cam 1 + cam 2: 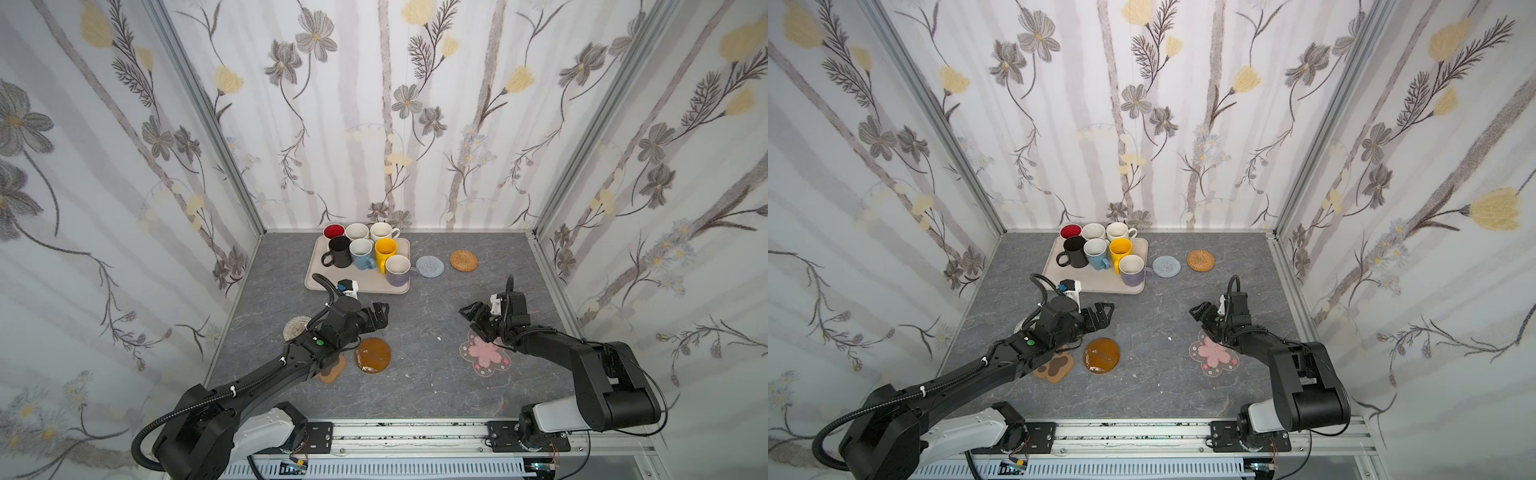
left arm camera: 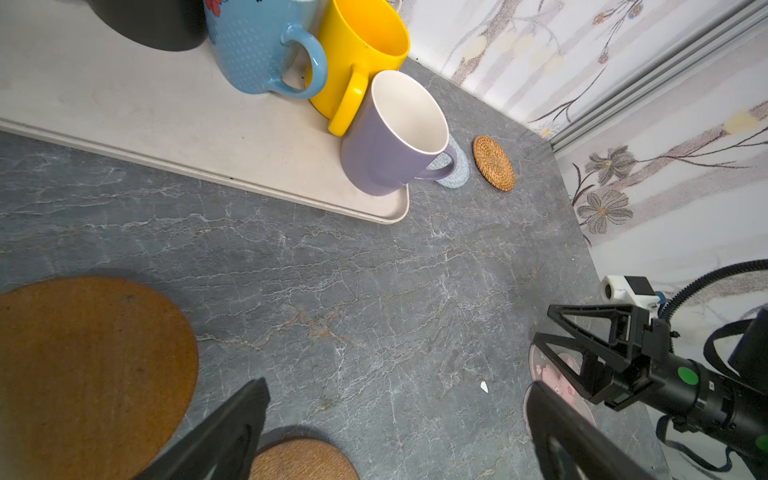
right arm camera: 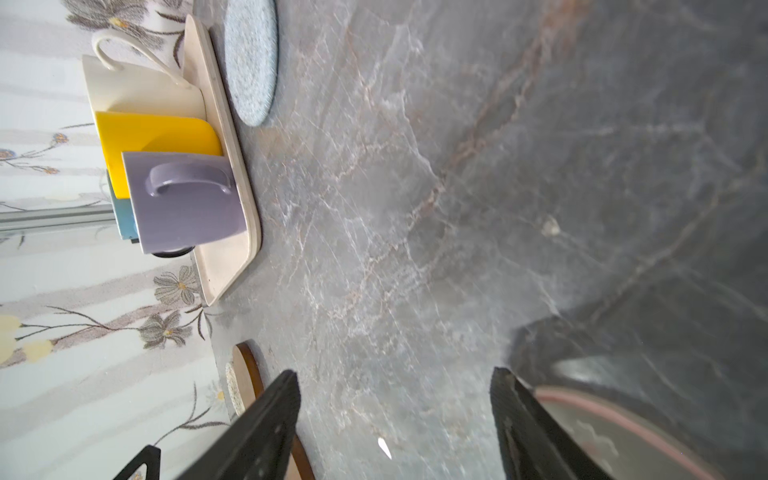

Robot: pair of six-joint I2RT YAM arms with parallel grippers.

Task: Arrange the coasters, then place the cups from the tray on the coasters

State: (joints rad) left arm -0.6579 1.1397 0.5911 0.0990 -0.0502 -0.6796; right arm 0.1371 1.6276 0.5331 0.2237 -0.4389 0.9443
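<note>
Left gripper [image 1: 383, 318]: spread wide and empty, raised over the grey table [image 1: 419, 382].
Right gripper [image 1: 466, 321]: fingers apart with nothing between them, facing the left gripper across the middle.
Amber disc [image 1: 373, 355]: flat on the table at 6 o'clock from the left gripper, not touching it.
Pink-flower coaster [image 1: 484, 355]: at 5 o'clock from the right gripper; the right arm covers its far edge.
Tray [image 1: 332, 286]: at 11 o'clock from the left gripper.
Mugs on tray: black mug [image 1: 338, 253], light blue mug [image 1: 361, 254], yellow mug [image 1: 386, 251], lavender mug [image 1: 398, 270], red-lined mug [image 1: 333, 231], speckled white mug [image 1: 356, 231], cream mug [image 1: 380, 231].
Pale blue crochet coaster [image 1: 430, 266]: just beside the tray's rim, at its 3 o'clock.
Rattan coaster [image 1: 464, 260]: at 3 o'clock from the crochet one, apart from it.
Paw-print coaster [image 1: 1057, 368]: at 7 o'clock from the left gripper, partly under the left arm.
Whitish spiral coaster [image 1: 296, 327]: at 9 o'clock, mostly hidden behind the left wrist.
Hard to tell: the left wrist view shows two brown rounded shapes [image 2: 83, 374] cut off by the frame edge; I cannot tell which coasters they are.
</note>
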